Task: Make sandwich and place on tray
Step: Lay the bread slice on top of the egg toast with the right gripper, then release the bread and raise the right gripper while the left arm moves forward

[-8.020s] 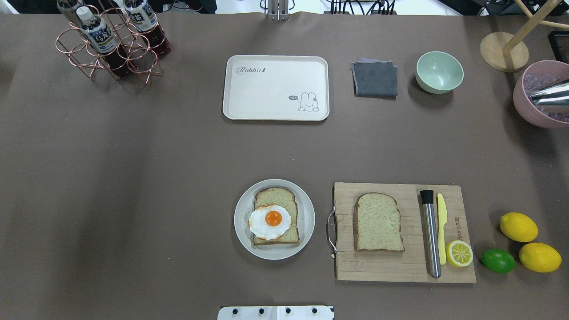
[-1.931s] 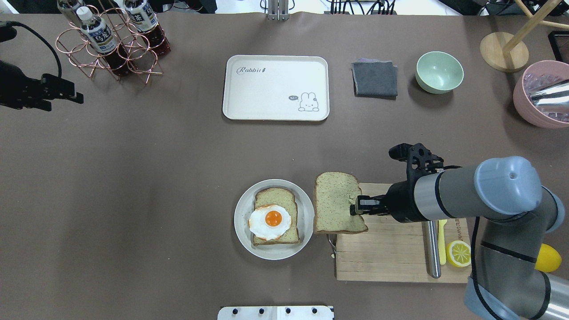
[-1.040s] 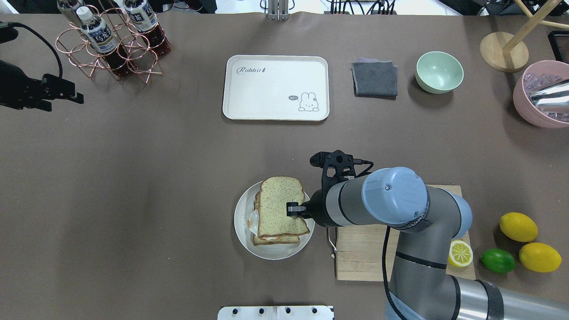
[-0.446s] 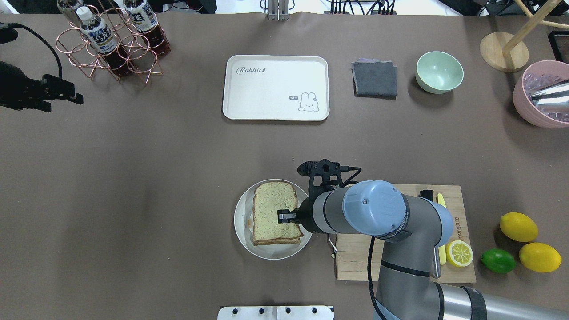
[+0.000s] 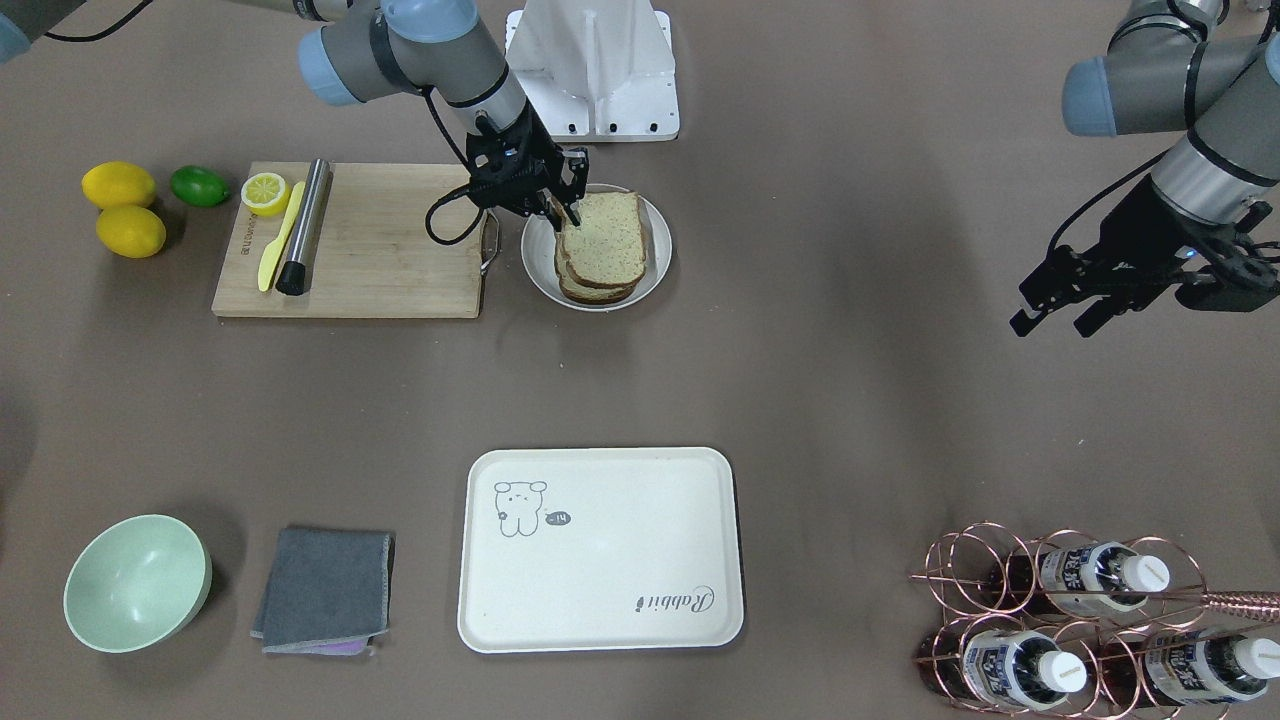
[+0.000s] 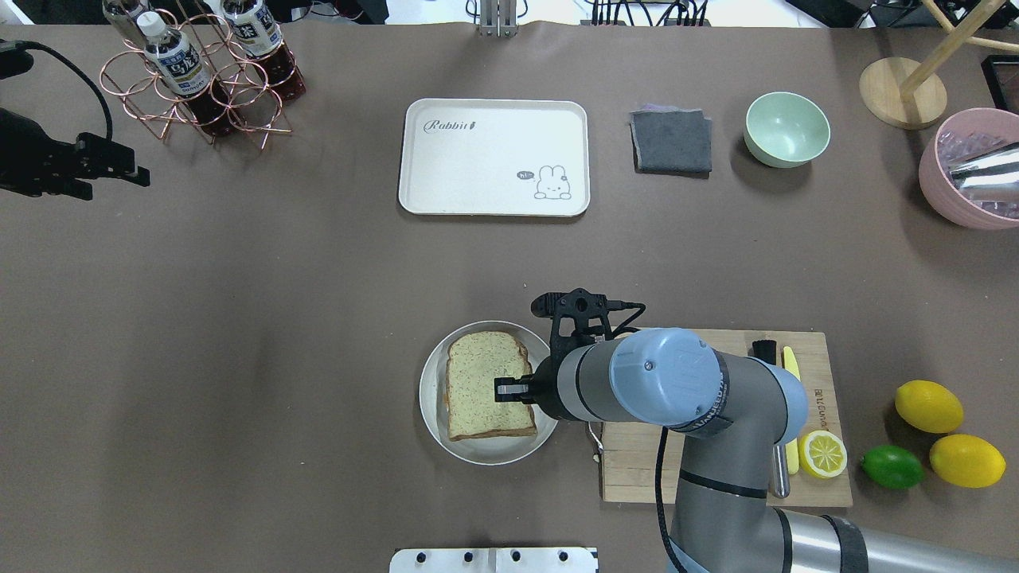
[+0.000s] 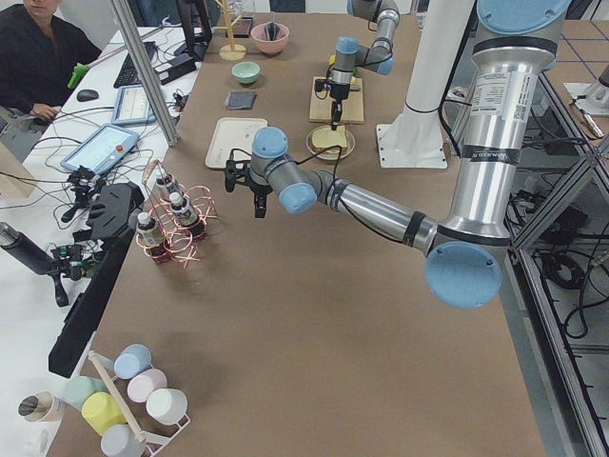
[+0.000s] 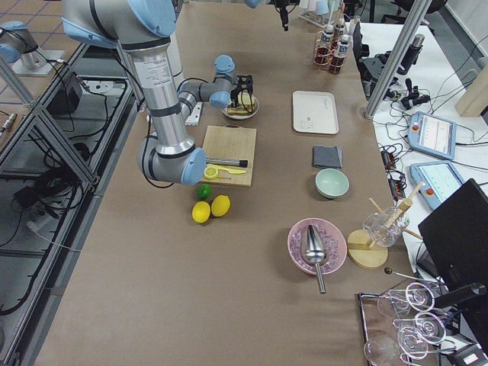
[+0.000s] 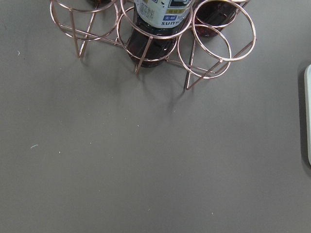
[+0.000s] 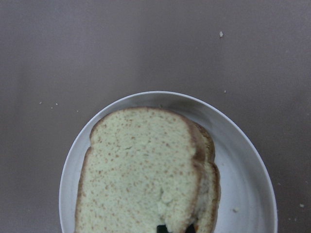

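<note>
Your right arm (image 6: 740,477) and left arm (image 5: 1215,130) are grey tubes with pale blue joint caps; black cables loop to the black right tool (image 6: 503,389) and left tool (image 5: 1052,322).

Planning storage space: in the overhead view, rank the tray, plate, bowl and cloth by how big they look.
1. tray
2. plate
3. bowl and cloth: they look about alike, so no ranking.

Egg's mostly buried under the sandwich (image 6: 487,386) top slice, we can just see a bit of orange yolk. Right wrist cam chops the sandwich at 6 o'clock, right gripper (image 10: 176,228) jaws barely peeking in there.
</note>
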### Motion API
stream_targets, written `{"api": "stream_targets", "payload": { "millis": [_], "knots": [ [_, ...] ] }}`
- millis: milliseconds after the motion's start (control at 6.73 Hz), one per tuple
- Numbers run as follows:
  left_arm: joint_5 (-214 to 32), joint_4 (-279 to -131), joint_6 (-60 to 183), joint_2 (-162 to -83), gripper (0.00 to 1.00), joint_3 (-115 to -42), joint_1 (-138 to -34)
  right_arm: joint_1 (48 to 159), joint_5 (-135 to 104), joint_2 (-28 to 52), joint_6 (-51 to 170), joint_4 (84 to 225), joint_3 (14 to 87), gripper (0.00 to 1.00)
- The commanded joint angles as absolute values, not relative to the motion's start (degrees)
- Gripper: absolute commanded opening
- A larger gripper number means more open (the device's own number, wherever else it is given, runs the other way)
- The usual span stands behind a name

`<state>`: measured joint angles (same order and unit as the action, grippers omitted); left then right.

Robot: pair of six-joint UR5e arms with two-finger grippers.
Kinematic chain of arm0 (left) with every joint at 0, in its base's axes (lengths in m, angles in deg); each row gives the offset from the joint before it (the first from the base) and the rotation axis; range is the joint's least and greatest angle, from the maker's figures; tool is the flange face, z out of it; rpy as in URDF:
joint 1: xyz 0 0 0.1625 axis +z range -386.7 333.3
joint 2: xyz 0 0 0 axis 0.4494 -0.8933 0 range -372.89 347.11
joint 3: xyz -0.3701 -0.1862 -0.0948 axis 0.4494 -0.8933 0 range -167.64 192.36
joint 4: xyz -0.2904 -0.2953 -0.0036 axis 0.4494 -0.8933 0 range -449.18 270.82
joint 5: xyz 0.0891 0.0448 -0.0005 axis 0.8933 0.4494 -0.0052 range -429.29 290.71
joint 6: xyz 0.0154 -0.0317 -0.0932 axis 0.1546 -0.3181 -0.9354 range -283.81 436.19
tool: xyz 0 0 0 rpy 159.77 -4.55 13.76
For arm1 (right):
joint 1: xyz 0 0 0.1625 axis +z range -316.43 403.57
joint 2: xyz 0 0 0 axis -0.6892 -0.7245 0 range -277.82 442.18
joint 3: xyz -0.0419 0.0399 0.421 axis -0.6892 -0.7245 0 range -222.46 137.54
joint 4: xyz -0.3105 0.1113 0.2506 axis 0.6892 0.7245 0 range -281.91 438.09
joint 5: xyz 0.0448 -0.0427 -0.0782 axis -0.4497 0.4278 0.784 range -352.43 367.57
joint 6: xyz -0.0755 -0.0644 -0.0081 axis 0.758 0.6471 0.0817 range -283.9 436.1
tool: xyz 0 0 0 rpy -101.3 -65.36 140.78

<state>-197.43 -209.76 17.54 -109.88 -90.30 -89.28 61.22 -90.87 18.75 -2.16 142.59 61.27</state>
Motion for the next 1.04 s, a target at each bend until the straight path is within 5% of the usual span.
{"api": "stream_targets", "payload": {
  "millis": [0, 891],
  "knots": [
    [-197.4, -209.7, 17.4, -110.4, 0.93, -90.1, -89.3, 62.0, -90.5, 19.2, -3.2, 142.8, 61.5, 1.00],
    [-195.7, -215.6, -1.1, -115.6, 0.96, -90.6, -80.5, 82.5, -111.8, 16.5, -3.2, 154.0, 69.2, 1.00]
  ]
}}
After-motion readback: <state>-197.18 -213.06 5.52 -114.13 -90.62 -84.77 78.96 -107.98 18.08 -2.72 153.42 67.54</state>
